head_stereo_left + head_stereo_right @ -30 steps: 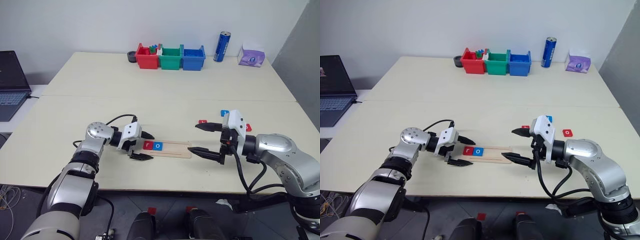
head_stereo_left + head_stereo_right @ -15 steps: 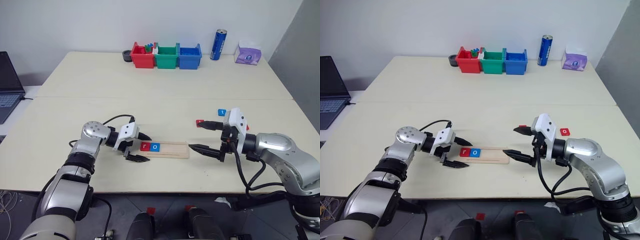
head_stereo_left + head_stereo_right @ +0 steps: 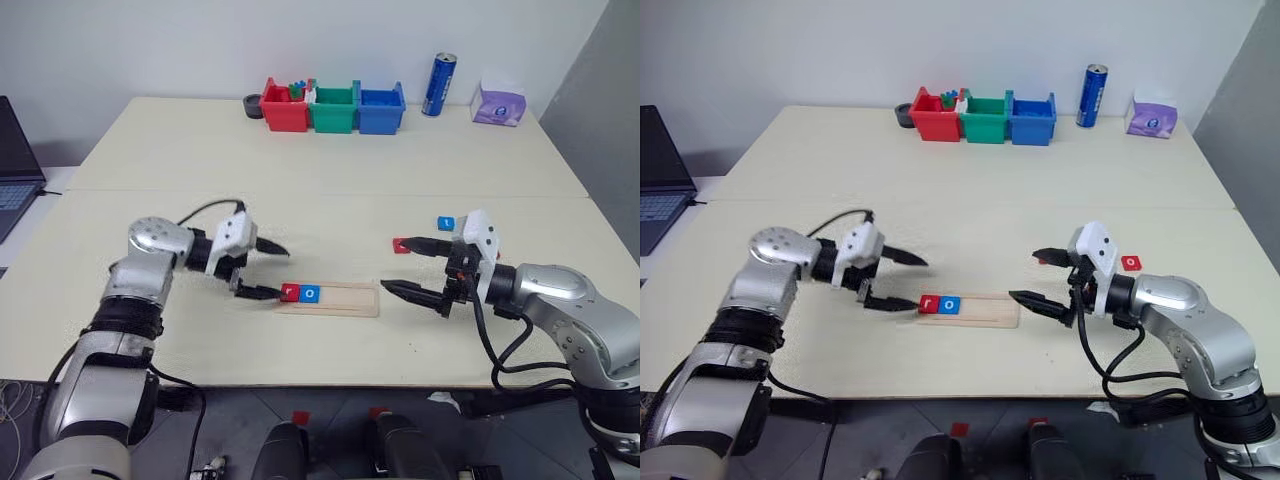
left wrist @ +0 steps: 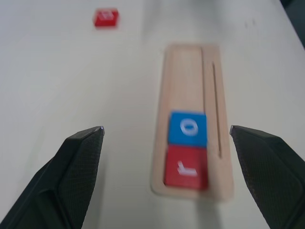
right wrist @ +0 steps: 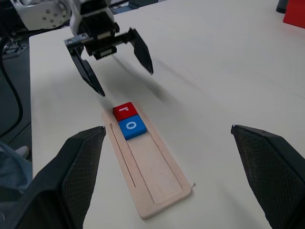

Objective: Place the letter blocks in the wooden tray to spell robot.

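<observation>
A pale cream table (image 3: 330,150) carries the whole scene, set against a plain white wall. Nearest the robot lies the wooden tray (image 3: 345,298), with a red "r" tile (image 3: 291,292) and a blue "o" tile (image 3: 311,293) seated side by side at its left end and the rest of the groove bare. The left gripper (image 3: 262,268), which a second ago hung low just beside that end, has lifted up and drawn back from the tiles; its fingers stand wide apart and hold nothing. That suggests "ro" is settled and three letters remain. The right gripper (image 3: 415,267) hovers just off the tray's right end, also spread wide and empty. Beyond it lie loose letter blocks: a red tile (image 3: 400,245), a blue tile (image 3: 446,223) and another red tile (image 3: 1130,263). Farthest back stand the coloured bins (image 3: 333,108) and a blue can (image 3: 440,86).
</observation>
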Controlling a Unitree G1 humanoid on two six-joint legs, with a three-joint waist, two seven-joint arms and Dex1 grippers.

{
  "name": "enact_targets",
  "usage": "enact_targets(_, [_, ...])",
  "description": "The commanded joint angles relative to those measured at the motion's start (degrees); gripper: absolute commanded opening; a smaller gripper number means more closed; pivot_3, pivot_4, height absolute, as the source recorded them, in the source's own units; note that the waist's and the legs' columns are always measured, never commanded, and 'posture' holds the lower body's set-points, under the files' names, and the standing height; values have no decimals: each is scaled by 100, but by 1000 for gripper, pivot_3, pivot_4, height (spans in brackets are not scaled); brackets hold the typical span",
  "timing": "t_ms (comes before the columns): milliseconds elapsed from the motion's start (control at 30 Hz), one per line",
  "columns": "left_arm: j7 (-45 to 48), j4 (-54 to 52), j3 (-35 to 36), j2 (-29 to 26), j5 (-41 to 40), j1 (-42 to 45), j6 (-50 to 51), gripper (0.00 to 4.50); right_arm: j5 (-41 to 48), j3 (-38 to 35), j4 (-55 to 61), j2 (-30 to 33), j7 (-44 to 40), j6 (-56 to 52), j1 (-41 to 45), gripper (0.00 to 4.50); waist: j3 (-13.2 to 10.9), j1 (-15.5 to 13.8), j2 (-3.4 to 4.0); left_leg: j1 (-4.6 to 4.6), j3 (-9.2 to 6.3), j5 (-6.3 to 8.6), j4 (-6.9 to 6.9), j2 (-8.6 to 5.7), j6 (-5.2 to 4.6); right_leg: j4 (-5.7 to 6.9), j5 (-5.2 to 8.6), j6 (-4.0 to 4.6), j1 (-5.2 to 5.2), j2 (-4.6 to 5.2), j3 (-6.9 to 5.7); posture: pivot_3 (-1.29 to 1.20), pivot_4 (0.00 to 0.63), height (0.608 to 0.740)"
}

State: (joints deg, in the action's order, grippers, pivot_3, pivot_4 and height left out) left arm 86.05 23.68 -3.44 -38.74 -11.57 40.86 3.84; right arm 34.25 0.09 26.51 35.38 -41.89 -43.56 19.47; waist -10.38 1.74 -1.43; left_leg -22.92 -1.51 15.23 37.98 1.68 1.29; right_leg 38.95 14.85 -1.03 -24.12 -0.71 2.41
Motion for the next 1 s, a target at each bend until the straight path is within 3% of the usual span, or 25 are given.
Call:
enact_targets(33, [-654, -1080, 296, 73, -379, -344, 672, 4454, -491, 126, 121, -81, 723, -143, -48, 4500, 0, 1, 0, 0, 0, 0, 0, -1, 0, 1, 0, 0, 0, 1, 0, 0, 150, 740])
enact_targets(300, [-2194, -2727, 447, 517, -540, -1610, 1348, 4454, -1554, 674, -310, -1106, 2472, -727, 107, 4500, 0, 6, 1, 3, -5, -1, 0, 5, 2, 7, 0, 2, -1, 0, 13, 0, 150, 740])
enact_targets(433, [-3023, -3232, 520, 875, -578, -2049, 1525, 4454, -1865, 482, -745, -1826, 3225, -971, 421, 4500, 0, 1, 1, 5, -1, -2, 1, 2, 3, 7, -1, 3, -1, 2, 15, 0, 150, 740])
enact_targets(1000, [-3820, -4014, 436, 998, -845, -2522, 1983, 4454, -2249, -12, -2022, -2718, 4011, -955, 1016, 4500, 0, 7, 2, 6, 4, -2, -3, -1, 3, 4, -14, 26, -1, 5, 11, 0, 150, 740])
